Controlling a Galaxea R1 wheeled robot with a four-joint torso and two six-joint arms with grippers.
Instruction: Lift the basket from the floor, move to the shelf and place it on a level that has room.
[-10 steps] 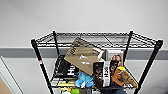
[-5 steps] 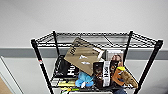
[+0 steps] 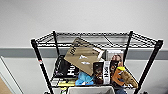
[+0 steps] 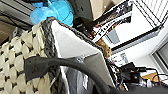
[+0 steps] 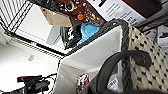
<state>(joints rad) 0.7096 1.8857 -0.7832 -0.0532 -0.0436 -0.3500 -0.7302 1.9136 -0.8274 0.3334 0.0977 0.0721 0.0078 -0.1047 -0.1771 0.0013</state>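
Shelf (image 3: 37, 53): black wire rack against the far wall; top level (image 3: 117, 40) bare, tier below crowded with boxes and toys.

Basket (image 3: 91, 90): near, centre, its rim below the crowded tier, off the floor. Likely light, stiff-walled wicker; hold by end loop handles (image 4: 45, 66).

Claws: both closed on the basket.

1. The left wrist sits close against one end of the basket (image 4: 15, 65), with the loop handle (image 4: 50, 63) arching right in front of it.
2. The right wrist sits the same way at the opposite end, tilted, close beside that end's handle (image 5: 122, 58).
3. Both arms grip the basket.
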